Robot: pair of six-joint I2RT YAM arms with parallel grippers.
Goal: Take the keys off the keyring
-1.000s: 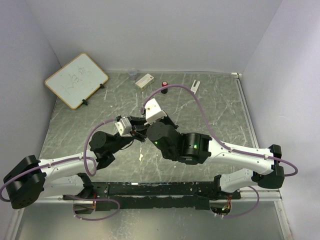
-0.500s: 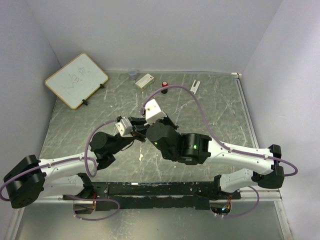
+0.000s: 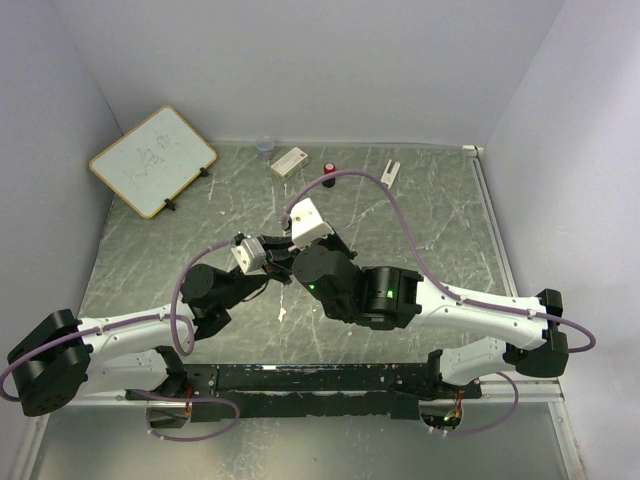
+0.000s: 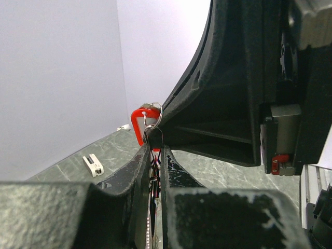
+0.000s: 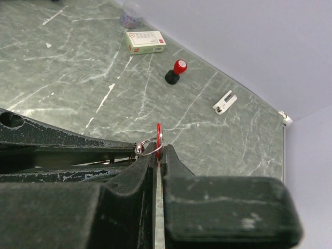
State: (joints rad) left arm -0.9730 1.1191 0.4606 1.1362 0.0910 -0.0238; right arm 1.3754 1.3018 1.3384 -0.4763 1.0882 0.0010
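Both arms meet over mid-frame in the top view, tips nose to nose above the worktop (image 3: 440, 230). The left gripper (image 4: 153, 149) is clenched on the keyring (image 5: 148, 141), pinching the thin silver wire low so that the loop stands free above its tips. The right gripper (image 5: 158, 153) is clamped on the red-headed key (image 5: 158, 130), which shows edge-on between its pads, just beside the ring. Judgement: one arm anchors the ring and the other grasps the key by its head, so the key can be worked around the coil and off; holding it all in the air leaves room to turn it. Whether the key is threaded or already part-way out cannot be told, and no other keys can be made out on the ring. A small pale patch of veining shows in the worktop just below the grippers. Along the upper edge of the top view, well apart from the work, are a whiteboard (image 3: 152, 160), a white box (image 3: 289, 161), a red-topped black knob (image 3: 329, 166) and a white clip (image 3: 390, 172). The only container is a small clear cup (image 3: 264, 147); I cannot tell whether anything is in it.
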